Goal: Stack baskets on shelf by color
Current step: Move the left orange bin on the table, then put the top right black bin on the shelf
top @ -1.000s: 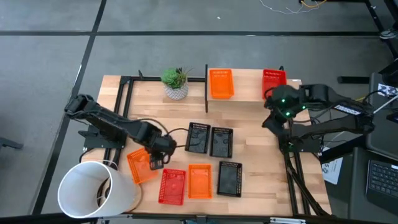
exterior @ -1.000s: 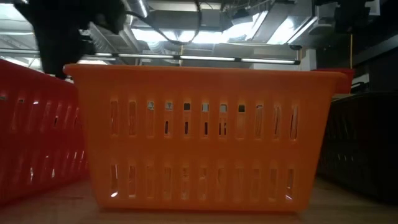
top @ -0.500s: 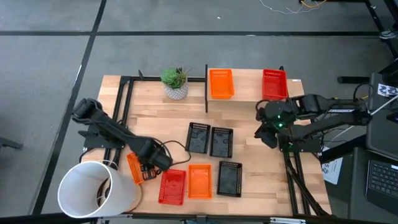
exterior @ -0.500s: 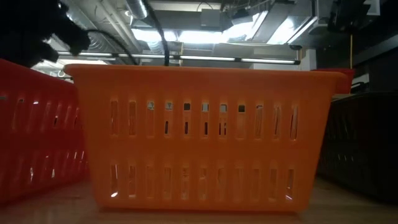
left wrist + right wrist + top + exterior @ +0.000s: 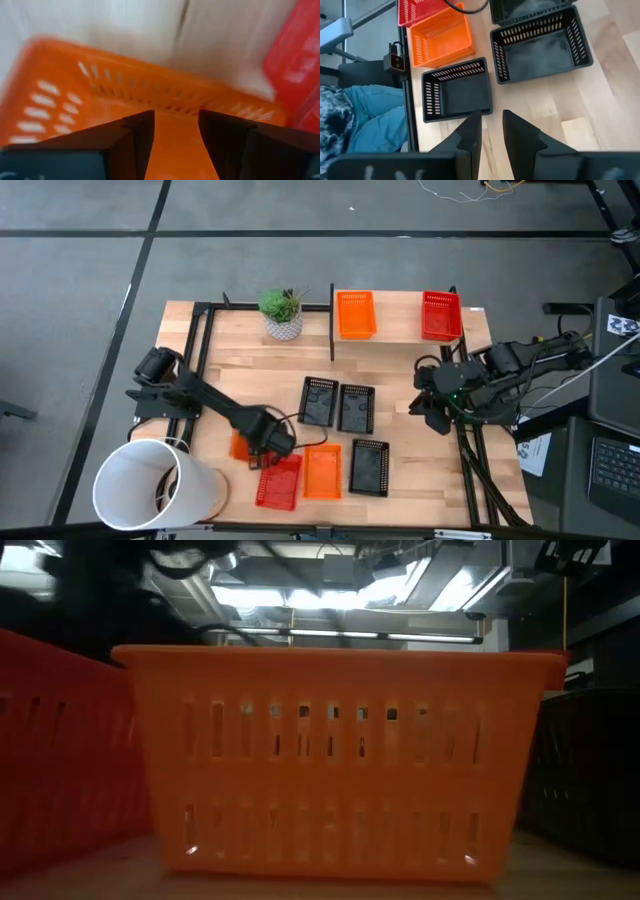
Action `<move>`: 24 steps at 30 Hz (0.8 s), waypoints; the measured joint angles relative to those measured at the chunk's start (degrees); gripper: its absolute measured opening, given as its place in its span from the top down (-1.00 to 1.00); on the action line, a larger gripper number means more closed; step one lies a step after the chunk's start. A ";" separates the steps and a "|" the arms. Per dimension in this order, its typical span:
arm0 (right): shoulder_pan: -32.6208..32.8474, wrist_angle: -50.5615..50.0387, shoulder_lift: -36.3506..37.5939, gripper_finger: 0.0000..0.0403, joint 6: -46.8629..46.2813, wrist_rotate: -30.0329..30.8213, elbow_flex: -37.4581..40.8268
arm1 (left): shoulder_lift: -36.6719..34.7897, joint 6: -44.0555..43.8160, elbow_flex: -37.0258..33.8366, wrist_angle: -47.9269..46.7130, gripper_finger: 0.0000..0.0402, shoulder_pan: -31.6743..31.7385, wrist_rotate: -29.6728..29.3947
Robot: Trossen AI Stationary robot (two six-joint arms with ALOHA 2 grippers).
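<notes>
The left tool [image 5: 268,448] is low over the front left part of the surface [image 5: 400,380]. In its wrist view its two dark fingers [image 5: 142,135] stand a little apart over the inside of an orange basket [image 5: 100,95], with no wall between them. From above, that basket [image 5: 240,445] shows only as an orange patch beside the tool, mostly hidden under the arm. Just beside it lies a red basket [image 5: 279,480], then a second orange basket [image 5: 321,471] touching it, then a black basket [image 5: 369,468] near the front edge. In the low view the second orange basket [image 5: 335,765] fills the middle, with the red one [image 5: 60,755] at its side.

Farther back, two more black baskets [image 5: 338,406] sit side by side in the middle of the surface.

The right tool [image 5: 428,402] hangs over the right side of the surface, well apart from the baskets. Its fingers [image 5: 470,130] stand slightly parted with nothing between them.

The shelf [image 5: 400,330] stands along the back right edge. On it rest an orange basket [image 5: 355,314] at its left end and a red basket [image 5: 441,316] at its right end, well apart. A potted plant [image 5: 283,313] stands just left of the shelf. A big white bucket [image 5: 155,485] sits at the front left corner.
</notes>
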State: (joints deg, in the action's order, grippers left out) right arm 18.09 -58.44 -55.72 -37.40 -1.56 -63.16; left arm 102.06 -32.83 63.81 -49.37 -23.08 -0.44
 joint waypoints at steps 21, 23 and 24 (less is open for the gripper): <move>5.70 1.71 -0.03 0.61 -4.35 6.53 0.00 | -0.38 27.40 0.02 42.71 0.27 18.76 -3.90; 6.63 1.73 -0.29 0.61 -4.05 6.55 0.00 | -1.86 27.40 0.00 40.64 0.27 18.85 -3.91; 7.11 1.83 -0.53 0.61 -3.30 6.57 -0.02 | -2.38 27.40 0.18 40.19 0.27 18.69 -3.88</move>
State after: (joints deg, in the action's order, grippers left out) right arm 25.20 -56.61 -56.25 -40.70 5.02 -63.18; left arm 99.69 -5.43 63.99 -9.18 -4.39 -4.31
